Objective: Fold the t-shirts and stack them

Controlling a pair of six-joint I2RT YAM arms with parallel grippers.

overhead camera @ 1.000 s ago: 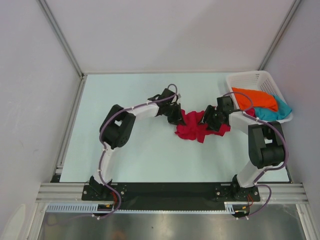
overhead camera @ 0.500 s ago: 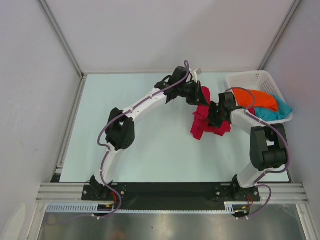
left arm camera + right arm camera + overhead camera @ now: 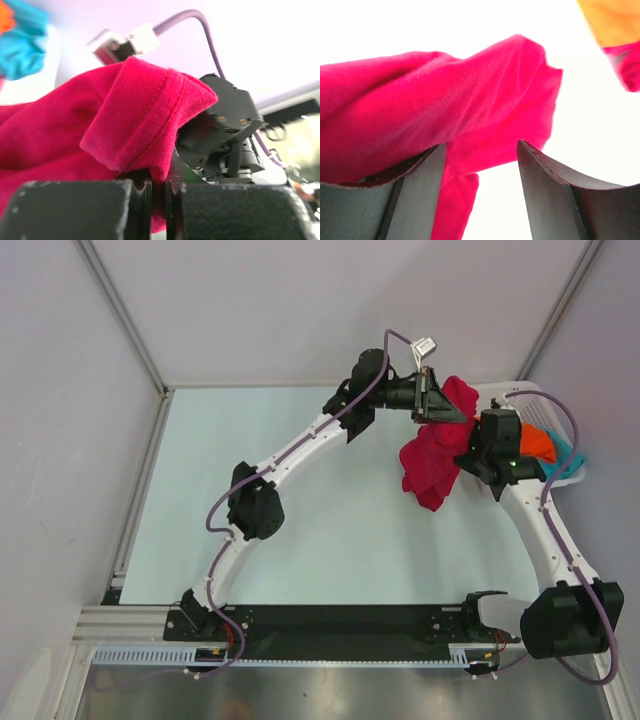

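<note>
We hold the red shirt clamped in our left gripper at the table's two o'clock; our right gripper is spread apart.

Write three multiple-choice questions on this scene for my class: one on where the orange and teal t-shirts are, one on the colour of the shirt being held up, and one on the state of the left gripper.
1. Where are the orange t-shirt and the teal t-shirt?
A. on the table by the arm bases
B. in the white basket
C. in the right gripper

2. What colour is the t-shirt hanging from the left gripper?
A. teal
B. orange
C. red

3. What state is the left gripper in?
A. shut on the red t-shirt
B. wide open, holding nothing
C. open, flat on the table

Answers: B, both lie piled in the basket at the table's right side; C, the top view shows red cloth drooping from it; A, the left wrist view shows the red hem pinched between its closed fingers.
</note>
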